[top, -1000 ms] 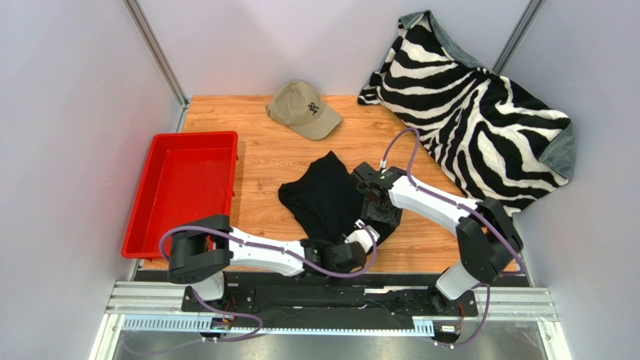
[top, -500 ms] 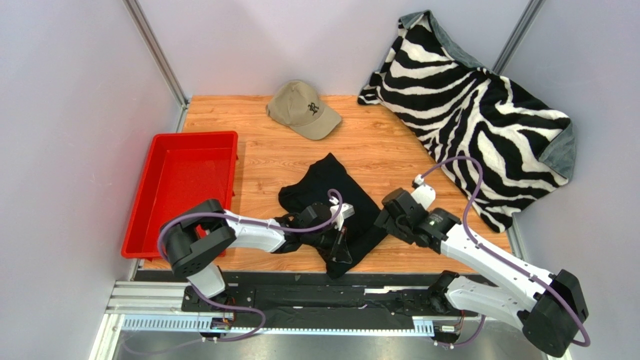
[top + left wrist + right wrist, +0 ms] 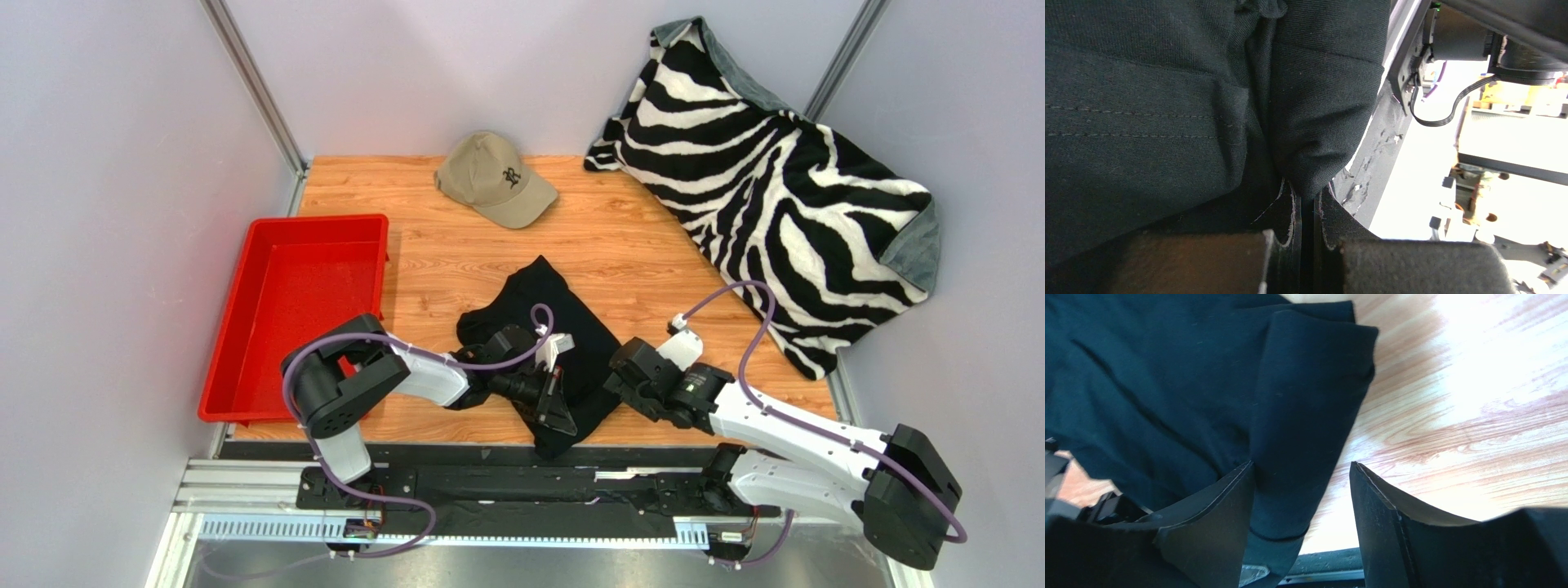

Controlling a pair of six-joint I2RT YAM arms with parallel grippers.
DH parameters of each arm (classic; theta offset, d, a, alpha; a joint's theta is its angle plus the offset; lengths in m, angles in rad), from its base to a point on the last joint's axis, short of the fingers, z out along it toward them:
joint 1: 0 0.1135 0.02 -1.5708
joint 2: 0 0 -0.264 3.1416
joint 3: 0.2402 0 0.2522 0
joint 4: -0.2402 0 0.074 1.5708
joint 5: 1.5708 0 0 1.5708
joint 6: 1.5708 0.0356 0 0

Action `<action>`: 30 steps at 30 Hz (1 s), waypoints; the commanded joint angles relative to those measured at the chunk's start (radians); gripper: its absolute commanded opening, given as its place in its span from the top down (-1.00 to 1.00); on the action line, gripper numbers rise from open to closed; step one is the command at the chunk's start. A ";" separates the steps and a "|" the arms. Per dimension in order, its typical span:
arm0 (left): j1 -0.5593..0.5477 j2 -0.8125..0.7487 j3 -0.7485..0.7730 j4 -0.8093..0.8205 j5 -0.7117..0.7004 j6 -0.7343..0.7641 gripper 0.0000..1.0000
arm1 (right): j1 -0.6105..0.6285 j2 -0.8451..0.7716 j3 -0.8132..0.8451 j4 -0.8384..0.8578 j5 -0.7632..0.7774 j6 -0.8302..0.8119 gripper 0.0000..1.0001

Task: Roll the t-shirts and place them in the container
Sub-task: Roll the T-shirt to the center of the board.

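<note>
Black t-shirt (image 3: 540, 321) lies crumpled near-centre on the wooden table (image 3: 417, 263). Left gripper (image 3: 552, 404), arm low, is clamped on its near fold, clear only from the wrist view. Right gripper (image 3: 621, 374) straddles the right edge, jaws apart.

No words, numbers or brand names can be read anywhere. The only mark is a dark embroidered emblem (image 3: 508, 177) on the front of the tan cap (image 3: 491, 184), too small to make out as letters
</note>
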 commanded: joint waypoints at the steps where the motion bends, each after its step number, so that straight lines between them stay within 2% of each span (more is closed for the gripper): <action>1: 0.003 0.020 -0.022 0.031 0.064 -0.031 1.00 | 0.010 0.016 -0.030 0.051 0.058 0.074 -0.18; 6: 0.004 0.019 -0.022 0.031 0.080 -0.031 1.00 | 0.010 0.029 -0.013 0.029 0.104 0.071 -0.11; 9: 0.004 0.016 -0.022 0.031 0.090 -0.025 1.00 | 0.008 0.075 0.036 0.002 0.122 0.031 0.05; 10: 0.004 0.016 -0.019 0.031 0.093 -0.024 1.00 | 0.002 0.089 0.047 0.002 0.116 0.014 0.22; 12: 0.004 0.014 -0.016 0.033 0.100 -0.022 1.00 | -0.002 0.151 0.080 -0.009 0.098 -0.017 0.40; 13: 0.004 0.016 -0.014 0.033 0.099 -0.022 1.00 | -0.007 0.174 0.091 -0.009 0.090 -0.028 0.59; 15: 0.004 0.012 -0.011 0.033 0.110 -0.019 1.00 | -0.010 0.224 0.122 -0.027 0.076 -0.040 0.81; 17: 0.004 -0.001 -0.016 0.031 0.107 -0.011 0.78 | -0.015 0.253 0.155 -0.055 0.073 -0.061 0.92; 18: 0.004 -0.013 -0.022 0.028 0.097 -0.007 0.51 | -0.018 0.263 0.169 -0.070 0.065 -0.072 0.98; 21: 0.004 -0.078 -0.034 -0.016 0.055 0.031 0.17 | -0.033 0.305 0.240 -0.150 0.055 -0.121 1.00; 25: 0.003 -0.216 -0.026 -0.137 -0.039 0.096 0.01 | -0.041 0.382 0.332 -0.238 0.033 -0.178 1.00; 30: -0.011 -0.359 0.020 -0.335 -0.232 0.206 -0.10 | -0.056 0.468 0.402 -0.290 -0.017 -0.236 1.00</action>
